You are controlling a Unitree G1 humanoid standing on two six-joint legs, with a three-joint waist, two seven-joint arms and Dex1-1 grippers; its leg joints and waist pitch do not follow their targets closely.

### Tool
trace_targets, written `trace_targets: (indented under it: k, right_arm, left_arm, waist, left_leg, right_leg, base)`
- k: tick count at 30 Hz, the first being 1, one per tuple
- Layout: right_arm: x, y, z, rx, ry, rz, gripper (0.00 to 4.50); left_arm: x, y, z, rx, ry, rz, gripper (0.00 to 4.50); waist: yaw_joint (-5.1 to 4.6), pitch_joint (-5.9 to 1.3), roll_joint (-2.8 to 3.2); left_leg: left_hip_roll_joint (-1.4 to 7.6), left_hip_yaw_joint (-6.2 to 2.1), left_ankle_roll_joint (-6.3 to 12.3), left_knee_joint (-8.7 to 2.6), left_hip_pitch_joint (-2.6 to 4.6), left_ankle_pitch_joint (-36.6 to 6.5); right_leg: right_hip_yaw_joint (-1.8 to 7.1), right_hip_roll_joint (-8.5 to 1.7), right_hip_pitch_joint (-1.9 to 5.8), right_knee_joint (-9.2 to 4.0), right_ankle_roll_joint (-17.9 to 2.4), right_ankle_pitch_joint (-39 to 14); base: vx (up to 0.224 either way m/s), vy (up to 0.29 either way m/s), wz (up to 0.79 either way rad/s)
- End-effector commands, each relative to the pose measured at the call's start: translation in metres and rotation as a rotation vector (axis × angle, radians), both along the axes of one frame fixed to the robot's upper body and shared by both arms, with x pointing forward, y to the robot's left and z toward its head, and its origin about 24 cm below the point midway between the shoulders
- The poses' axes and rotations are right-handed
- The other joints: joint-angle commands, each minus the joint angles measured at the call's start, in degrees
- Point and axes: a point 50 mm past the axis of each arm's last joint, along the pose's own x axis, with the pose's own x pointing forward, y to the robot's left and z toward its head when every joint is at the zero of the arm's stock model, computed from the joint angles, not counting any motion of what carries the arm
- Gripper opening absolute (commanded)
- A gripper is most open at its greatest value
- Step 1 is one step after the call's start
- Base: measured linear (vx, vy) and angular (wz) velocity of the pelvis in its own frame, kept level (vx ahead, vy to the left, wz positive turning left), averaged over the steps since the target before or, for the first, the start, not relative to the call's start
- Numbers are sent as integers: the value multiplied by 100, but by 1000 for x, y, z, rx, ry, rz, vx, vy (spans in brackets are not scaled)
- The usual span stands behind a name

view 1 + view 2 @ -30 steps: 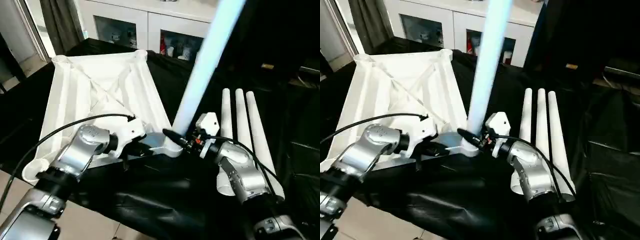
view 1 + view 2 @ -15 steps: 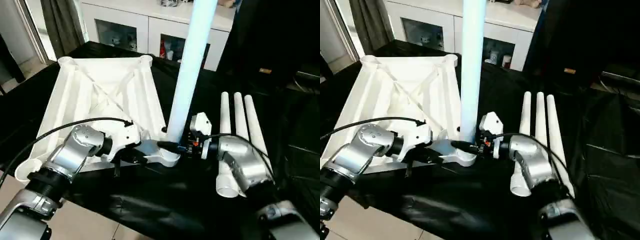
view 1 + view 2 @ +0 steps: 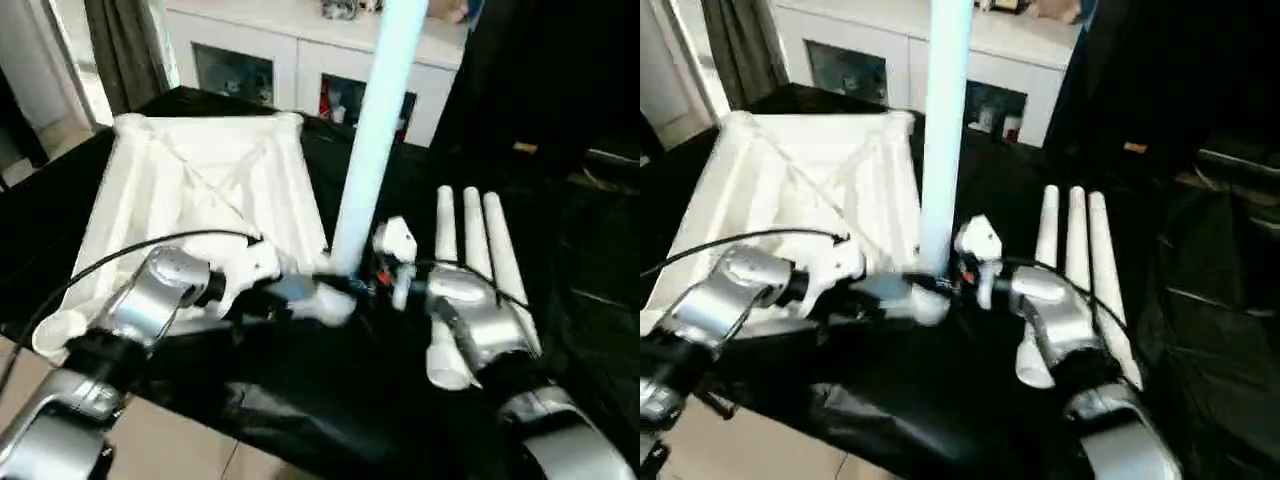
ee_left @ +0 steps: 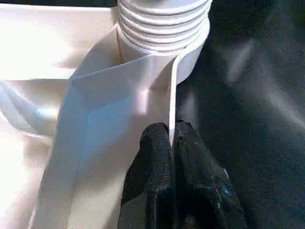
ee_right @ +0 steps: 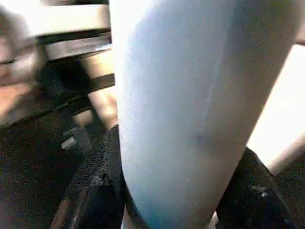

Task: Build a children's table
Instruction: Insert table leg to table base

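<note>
The white tabletop (image 3: 200,190) lies underside up on the black-covered table. My left gripper (image 4: 170,138) is shut on a thin edge of the tabletop just beside its near right corner socket (image 4: 162,28). A long white leg (image 3: 375,130) stands almost upright in that socket. My right gripper (image 3: 352,284) is shut on the leg's lower part, with a black finger (image 5: 102,167) on each side of the tube (image 5: 181,119). Three more legs (image 3: 468,250) lie side by side on the cloth to the right.
A white cabinet (image 3: 250,60) with glass doors stands behind the table. The black cloth (image 3: 330,390) hangs over the near table edge, with light floor (image 3: 180,450) below at the left. A dark curtain (image 3: 125,40) hangs at the back left.
The leg in my right gripper has swung from leaning right to nearly upright over the corner socket. My left gripper has kept its hold on the tabletop. The camera has shifted slightly.
</note>
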Motion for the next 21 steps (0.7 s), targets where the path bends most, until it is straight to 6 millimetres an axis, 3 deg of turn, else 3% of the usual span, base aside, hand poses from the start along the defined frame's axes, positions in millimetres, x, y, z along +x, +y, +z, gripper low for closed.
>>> trace_targets:
  k: [1,3,4,5,7,8,10,12,21]
  right_arm:
    - [-12,-26,-54,-182,218,-200,189]
    - [-9,-25,-54,-175,221,-249,189]
    - [0,-17,-56,-166,255,-415,189]
    - [0,-16,-56,-167,257,-425,189]
    - [4,-4,-59,-197,295,-564,189]
    - [5,-2,-60,-208,295,-587,189]
    - [6,5,-60,-227,300,-648,189]
    - [7,9,-59,-218,312,-680,189]
    - [8,22,-57,-186,320,-737,189]
  left_arm:
    - [2,-8,2,-32,11,10,0]
    - [6,-10,2,-34,1,40,0]
    - [19,-21,4,-35,-28,165,0]
    - [20,-21,4,-35,-29,174,0]
    - [32,-35,2,-15,-48,345,0]
    - [33,-39,1,-9,-50,364,0]
    - [36,-48,-2,2,-56,410,0]
    - [37,-53,-3,-1,-58,431,0]
    - [43,-59,-4,16,-76,487,0]
  waist:
    - [0,-68,95]
    - [-11,-59,93]
    - [-5,-63,85]
    - [-24,-50,108]
    - [-23,-70,100]
    - [-11,-79,110]
    - [2,-111,90]
    - [15,-108,99]
    - [80,-125,129]
  left_leg:
    - [350,-236,-123,-558,-50,-2035]
    - [360,-254,-60,-556,-33,-2173]
    - [363,-250,-51,-554,-17,-2199]
    - [337,-225,-96,-538,36,-2270]
    - [327,-226,-130,-541,28,-2201]
    - [336,-243,-157,-547,7,-2171]
    - [342,-199,-115,-542,-15,-1987]
    - [327,-163,-46,-534,-36,-1833]
    - [339,-140,7,-545,-50,-1655]
  right_leg:
    - [291,-635,71,-602,-869,-3189]
    - [304,-658,27,-663,-727,-3475]
    - [305,-651,14,-669,-720,-3479]
    - [310,-626,-62,-689,-742,-3537]
    - [305,-614,-40,-670,-757,-3361]
    - [284,-612,-20,-647,-781,-3162]
    - [289,-595,1,-619,-917,-2486]
    - [300,-587,9,-610,-982,-2158]
    - [308,-597,60,-575,-1070,-1601]
  base:
    - [-57,8,-12]
    - [0,0,0]
    - [0,0,0]
    - [0,0,0]
    - [0,0,0]
    - [0,0,0]
    - [0,0,0]
    - [0,0,0]
    - [0,0,0]
